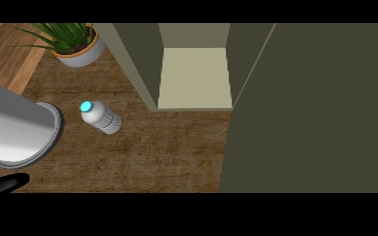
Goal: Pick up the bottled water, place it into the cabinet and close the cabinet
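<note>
At lower left edge, left robot hand [12,183] is barely showing; finger state unreadable, right one out of view. Bottled water [101,117] is standing on tabletop [162,155], left of open cabinet [196,77]. Likely light, smooth, slippery; grasp mid-body.

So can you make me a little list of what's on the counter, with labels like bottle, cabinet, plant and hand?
bottle: white plastic water bottle with a bright blue cap, on the brown wooden counter, left of the cabinet
cabinet: olive green cabinet, door open, pale shelf bare
plant: spiky green plant in a white pot, top left
left hand: black left hand, lower left edge, touching nothing
right hand: not seen
</note>
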{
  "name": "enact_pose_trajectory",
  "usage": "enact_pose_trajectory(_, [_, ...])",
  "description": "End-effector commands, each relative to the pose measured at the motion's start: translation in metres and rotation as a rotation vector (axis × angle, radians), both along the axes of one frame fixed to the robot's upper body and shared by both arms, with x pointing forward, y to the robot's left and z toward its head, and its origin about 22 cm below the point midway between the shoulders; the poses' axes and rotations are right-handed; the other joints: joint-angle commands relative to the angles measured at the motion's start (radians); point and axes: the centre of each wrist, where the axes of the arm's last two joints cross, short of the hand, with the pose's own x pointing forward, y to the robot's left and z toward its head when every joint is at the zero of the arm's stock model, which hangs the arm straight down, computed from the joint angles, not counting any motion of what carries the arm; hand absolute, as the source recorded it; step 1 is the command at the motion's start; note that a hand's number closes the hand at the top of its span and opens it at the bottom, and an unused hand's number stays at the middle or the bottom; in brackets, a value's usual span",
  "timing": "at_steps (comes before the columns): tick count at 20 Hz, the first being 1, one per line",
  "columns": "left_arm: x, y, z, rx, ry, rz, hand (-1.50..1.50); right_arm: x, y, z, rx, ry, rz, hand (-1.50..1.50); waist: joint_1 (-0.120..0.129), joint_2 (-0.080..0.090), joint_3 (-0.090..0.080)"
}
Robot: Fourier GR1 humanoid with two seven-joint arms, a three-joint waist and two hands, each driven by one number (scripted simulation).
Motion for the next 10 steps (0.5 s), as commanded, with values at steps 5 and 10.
enact_pose_trajectory(5, [0.023, 0.000, -0.033, 0.044, 0.034, 0.002, -1.50, -0.013, -0.012, 0.023, -0.063, -0.096, -0.080, -1.50, 0.002, 0.002, 0.000])
enact_pose_trajectory(10, [0.031, 0.019, -0.056, 0.008, 0.062, 0.000, -1.50, -0.022, -0.006, 0.018, -0.053, -0.072, -0.081, -1.50, 0.000, 0.000, 0.000])
